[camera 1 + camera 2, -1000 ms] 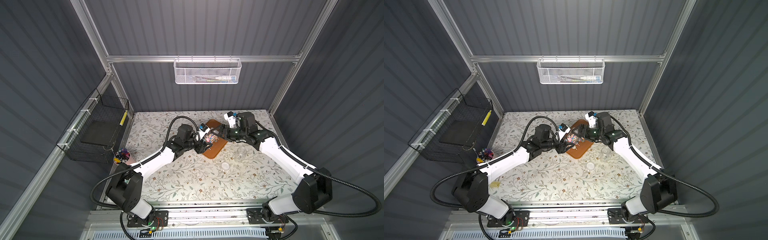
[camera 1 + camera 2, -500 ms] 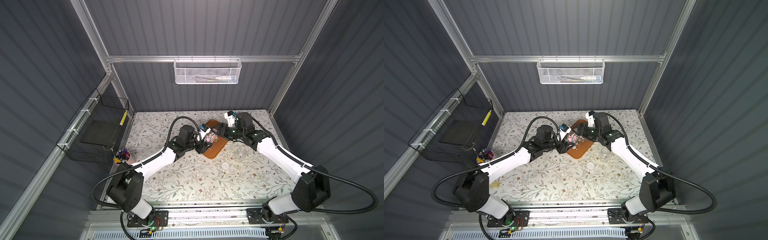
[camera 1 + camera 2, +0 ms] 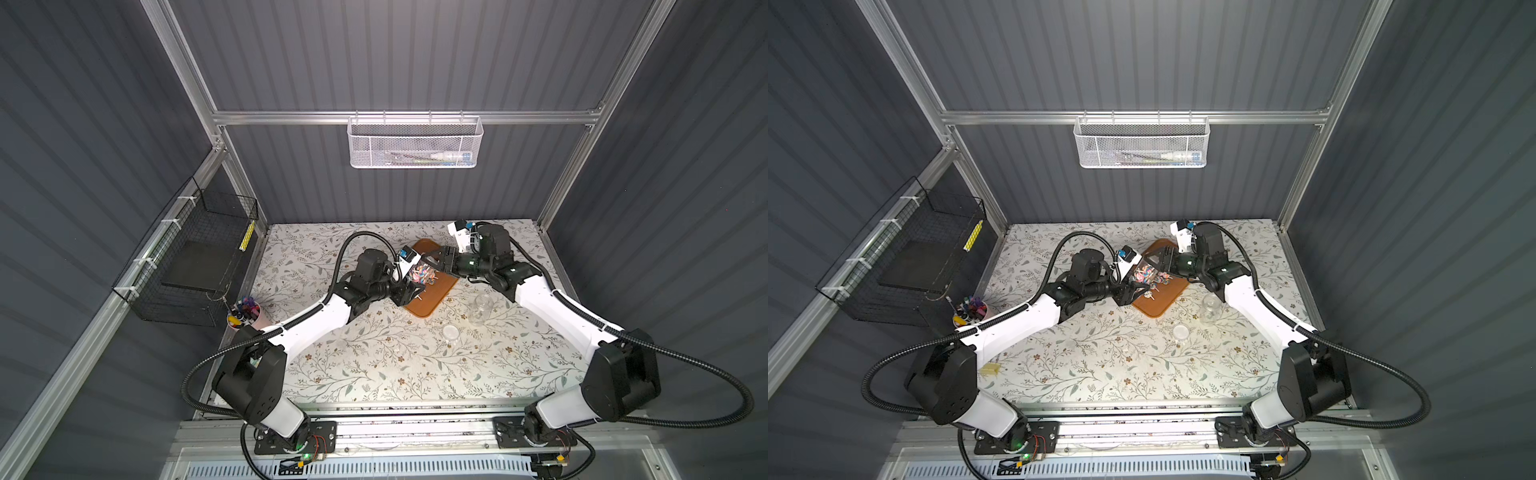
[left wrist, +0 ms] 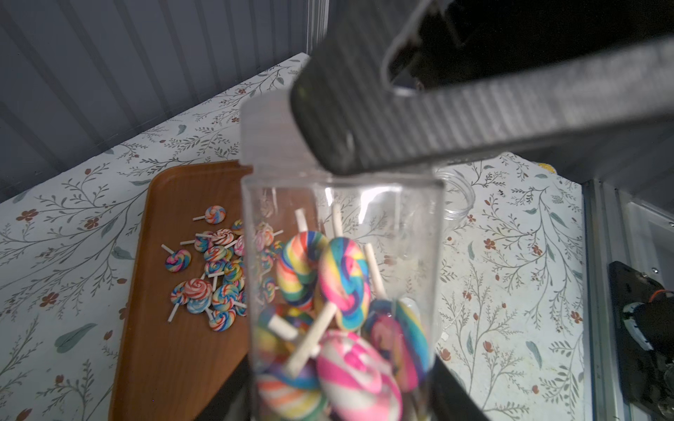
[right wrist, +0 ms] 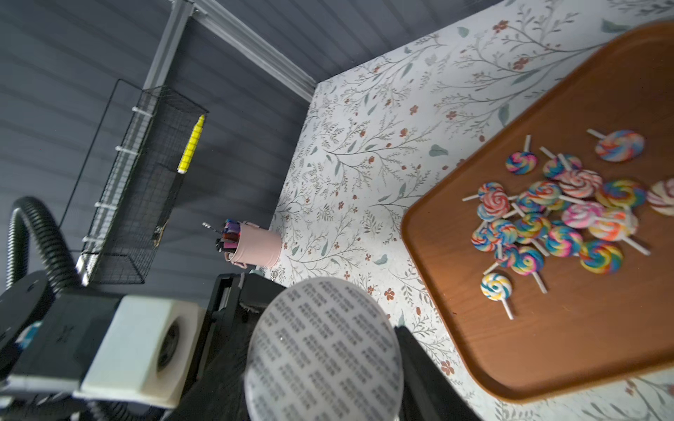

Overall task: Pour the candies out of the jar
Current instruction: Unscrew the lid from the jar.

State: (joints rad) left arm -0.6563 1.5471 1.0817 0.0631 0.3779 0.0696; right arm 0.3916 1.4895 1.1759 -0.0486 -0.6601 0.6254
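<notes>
— The left gripper (image 3: 409,289)?
— Clamped on the jar (image 4: 343,204), holding it above the tray (image 5: 547,346).
— And the right gripper (image 3: 436,264)?
— Its jaws flank the jar's far end; whether they grip is unclear.
— The candies (image 4: 343,284)?
— Some in the jar, others piled on the tray.

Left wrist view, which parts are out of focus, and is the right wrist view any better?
Left wrist view: the dark bar nearest the lens is badly blurred, the candies inside the jar are soft, those on the tray sharper. Right wrist view: the round printed disc up close is blurred, while the candies on the tray are crisp.
</notes>
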